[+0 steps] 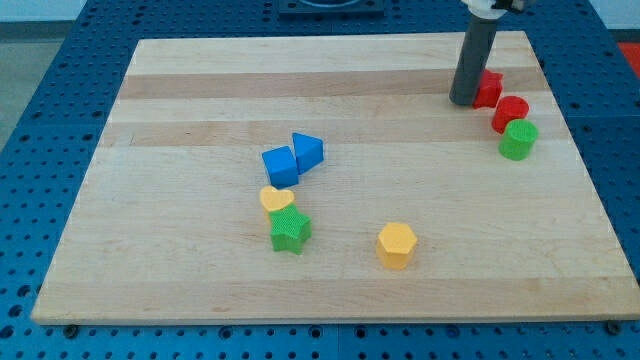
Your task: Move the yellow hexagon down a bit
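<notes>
The yellow hexagon (396, 245) sits on the wooden board (180, 120) in the lower middle, to the right of centre. My tip (463, 101) is far from it, at the upper right, touching or just left of a red block (488, 89). The rod rises out of the view's top.
A second red block (510, 112) and a green cylinder (518, 140) lie below the first red block. A blue cube (280, 165) and a blue triangular block (307, 151) sit mid-board. A yellow heart (277, 200) and a green star (290, 231) lie left of the hexagon.
</notes>
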